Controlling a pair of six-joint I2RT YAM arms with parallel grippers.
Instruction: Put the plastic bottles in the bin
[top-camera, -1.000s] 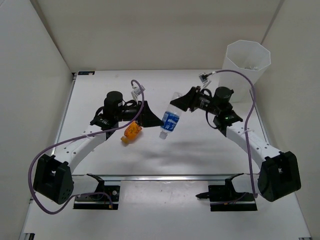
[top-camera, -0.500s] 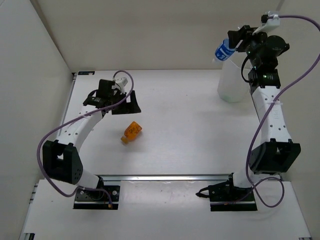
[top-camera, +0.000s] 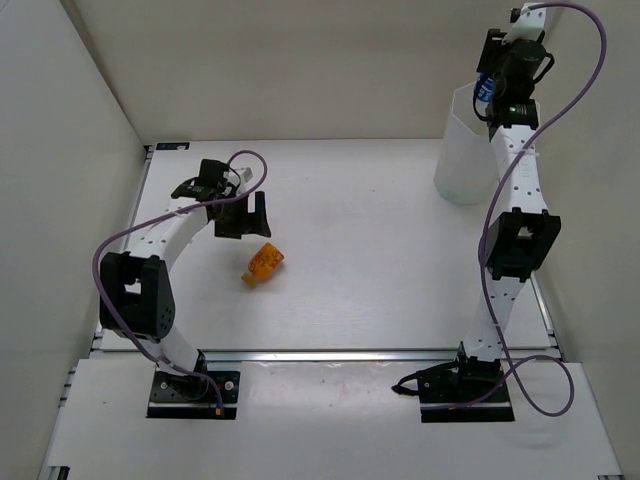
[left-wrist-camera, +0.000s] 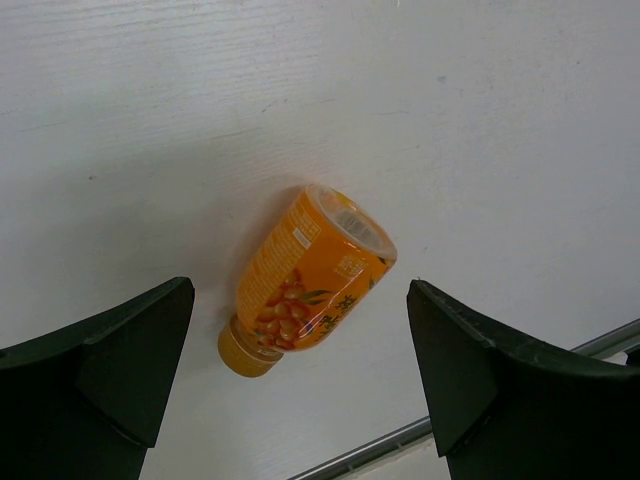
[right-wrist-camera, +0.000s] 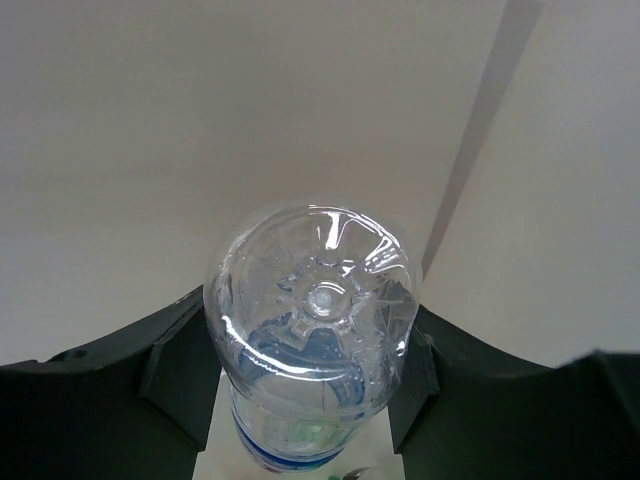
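Left gripper (top-camera: 243, 214): jaws wide apart, holding nothing, poised over the table (top-camera: 380, 250) just above the orange bottle (left-wrist-camera: 305, 280); the bottle lies on its side, cap toward the near edge, framed by both fingers in the wrist view but touched by neither; its label shows fruit pictures, a barcode and print too fine to read. Right gripper (top-camera: 489, 84): high over the rim of the bin (top-camera: 455, 165) at the far right corner, jaws clamped on a clear bottle (right-wrist-camera: 312, 300) with a blue label, base toward the wrist camera; label text illegible.
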